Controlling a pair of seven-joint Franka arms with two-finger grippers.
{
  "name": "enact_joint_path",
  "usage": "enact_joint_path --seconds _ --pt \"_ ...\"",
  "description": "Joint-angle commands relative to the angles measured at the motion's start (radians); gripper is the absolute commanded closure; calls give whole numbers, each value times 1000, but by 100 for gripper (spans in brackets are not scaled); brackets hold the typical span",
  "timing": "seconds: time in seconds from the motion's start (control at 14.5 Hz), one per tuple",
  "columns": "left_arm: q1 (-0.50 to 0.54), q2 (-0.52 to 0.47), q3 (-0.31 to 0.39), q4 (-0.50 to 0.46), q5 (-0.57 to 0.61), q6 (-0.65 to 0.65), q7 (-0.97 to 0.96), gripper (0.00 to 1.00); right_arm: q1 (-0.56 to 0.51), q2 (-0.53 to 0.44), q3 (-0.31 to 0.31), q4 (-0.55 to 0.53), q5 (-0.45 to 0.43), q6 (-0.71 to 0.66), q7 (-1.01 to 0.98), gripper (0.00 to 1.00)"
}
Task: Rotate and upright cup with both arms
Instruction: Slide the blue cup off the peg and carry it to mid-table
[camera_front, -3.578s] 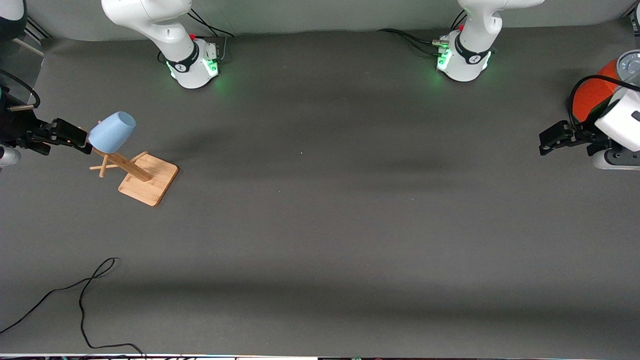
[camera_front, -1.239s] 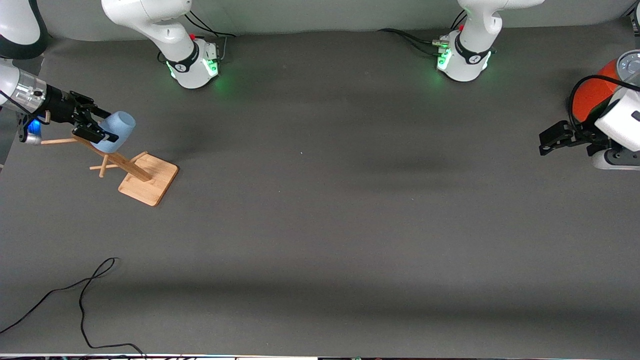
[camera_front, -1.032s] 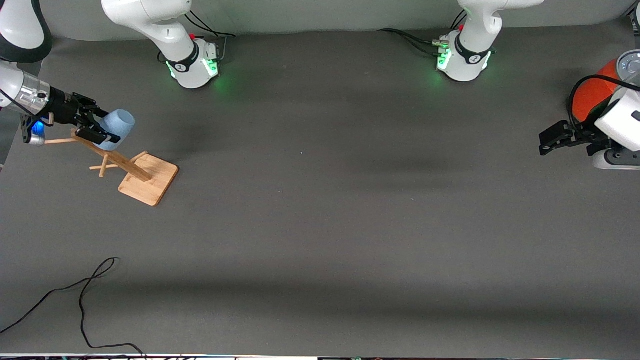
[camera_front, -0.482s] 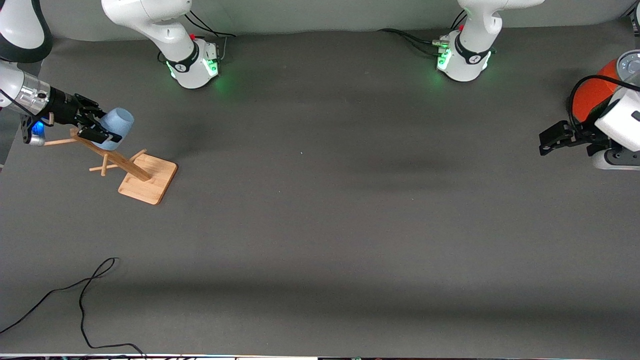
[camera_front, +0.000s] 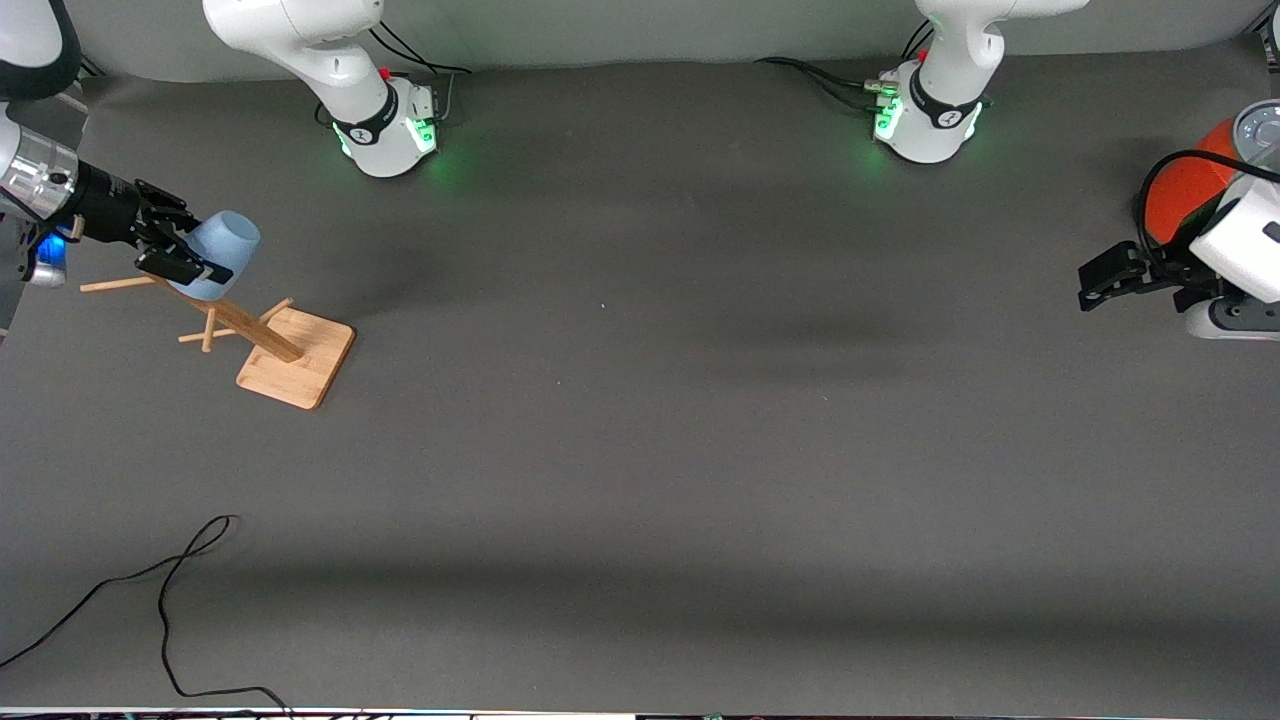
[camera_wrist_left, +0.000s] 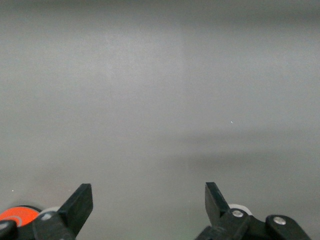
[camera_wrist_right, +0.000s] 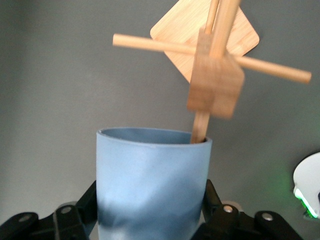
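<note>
Even, soft overhead light on my counter (camera_front: 640, 450) — broad faint shadow bands, no glare. My left wrist view is hazy and washed out; the right one's wooden rack (camera_wrist_right: 215, 75) blurs.

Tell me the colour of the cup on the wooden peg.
Pale blue: the cup shows best in the right wrist view.

Robot lab (two bench-mounted arms (camera_front: 300, 40))
</note>
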Motion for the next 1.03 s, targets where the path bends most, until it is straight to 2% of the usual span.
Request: enact_joint_path --seconds 0.0,0.41,0.69,0.96 --pt "-7 0 5 7 6 3 12 0 9 -7 72 59 62 -39 119 42" --pt "-8 0 5 7 6 1 12 0 9 22 314 160 159 1 401 42" --pt "-8 0 5 9 6 3 12 0 8 109 527 184 173 206 638 42" --pt "-7 0 5 9 6 3 12 0 8 275 715 235 138 399 849 42"
